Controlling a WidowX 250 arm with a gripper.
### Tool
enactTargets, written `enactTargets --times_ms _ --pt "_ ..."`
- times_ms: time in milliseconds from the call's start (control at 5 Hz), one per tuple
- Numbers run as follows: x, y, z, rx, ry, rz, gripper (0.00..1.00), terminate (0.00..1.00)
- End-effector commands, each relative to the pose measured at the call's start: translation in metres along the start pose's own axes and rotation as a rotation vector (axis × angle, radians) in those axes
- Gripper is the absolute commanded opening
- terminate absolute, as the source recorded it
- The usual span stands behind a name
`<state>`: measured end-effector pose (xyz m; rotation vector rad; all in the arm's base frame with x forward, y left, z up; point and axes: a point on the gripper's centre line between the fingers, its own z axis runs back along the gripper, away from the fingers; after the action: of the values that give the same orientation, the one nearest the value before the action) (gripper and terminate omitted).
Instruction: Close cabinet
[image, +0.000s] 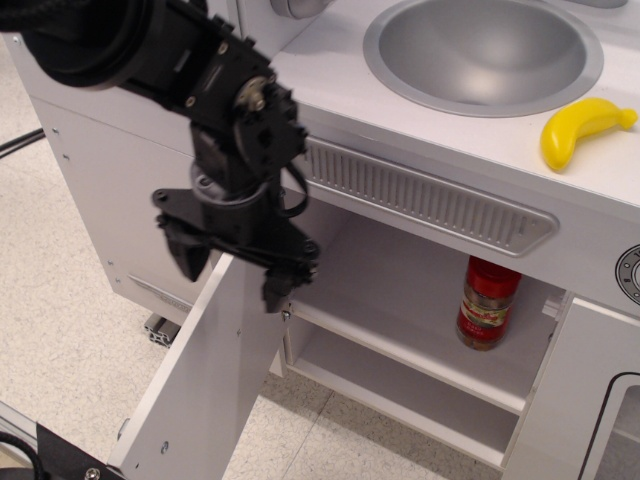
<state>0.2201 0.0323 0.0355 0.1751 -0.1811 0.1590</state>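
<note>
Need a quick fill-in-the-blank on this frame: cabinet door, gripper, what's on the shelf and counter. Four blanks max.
1. The cabinet door stands ____.
2. The gripper, fingers spread, straddles the door's ____ edge.
3. The red jar stands on the ____ of the two shelves.
4. The yellow banana lies beside the ____.

Missing words: open; top; upper; sink

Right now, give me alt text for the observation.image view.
An open black gripper straddles the top edge of a white cabinet door that stands wide open. Inside, a red bottle sits on the upper shelf.
</note>
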Motion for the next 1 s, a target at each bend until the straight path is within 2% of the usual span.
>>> enactTargets --times_ms 0,400,600,800 --pt "0.008 0.016 -0.019 0.014 0.009 0.010 1.00 0.00" --pt "0.004 -0.006 -0.044 -0.070 0.084 0.040 1.00 0.00" --pt "0.003 -0.032 -0.044 -0.157 0.102 0.041 1.00 0.00" --pt "0.005 -0.064 -0.041 -0.179 0.097 0.005 1.00 0.00"
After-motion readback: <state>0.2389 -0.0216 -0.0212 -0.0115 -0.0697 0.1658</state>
